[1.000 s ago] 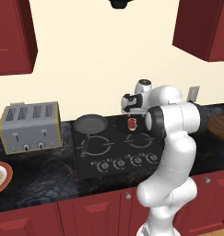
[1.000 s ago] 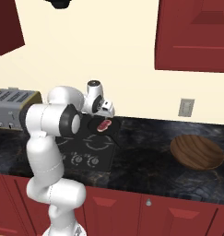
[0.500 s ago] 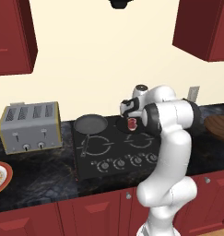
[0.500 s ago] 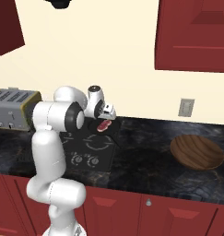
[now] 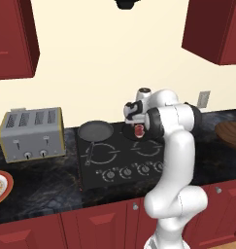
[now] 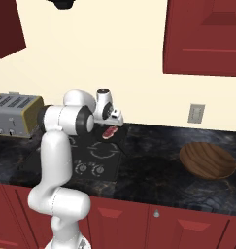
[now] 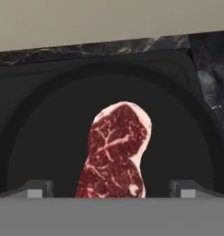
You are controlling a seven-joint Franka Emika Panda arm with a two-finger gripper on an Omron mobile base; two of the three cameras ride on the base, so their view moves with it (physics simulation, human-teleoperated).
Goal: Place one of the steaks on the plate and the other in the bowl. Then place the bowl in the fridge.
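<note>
One steak (image 7: 114,154), red with white marbling, lies on the stove's dark back right burner (image 7: 49,133). My gripper (image 7: 111,191) hangs right over it, open, one fingertip on each side and nothing held. The left base view shows the gripper (image 5: 137,121) just above that steak (image 5: 139,130); the right base view shows the gripper (image 6: 112,122) and steak (image 6: 109,132) too. The wooden bowl (image 6: 208,160) sits on the counter far to the right, also seen as the bowl (image 5: 231,133). The orange-rimmed plate (image 5: 4,190) is cut off by the left edge. The fridge is out of view.
A black frying pan (image 5: 95,130) rests on the back left burner of the stove (image 5: 114,163). A silver toaster (image 5: 32,133) stands left of the stove. Red wall cabinets (image 5: 216,29) hang above, and a wall socket (image 6: 195,113) is behind the counter.
The hand has moved a little left and down, closer over the steak. The steak and the bowl have stayed where they were.
</note>
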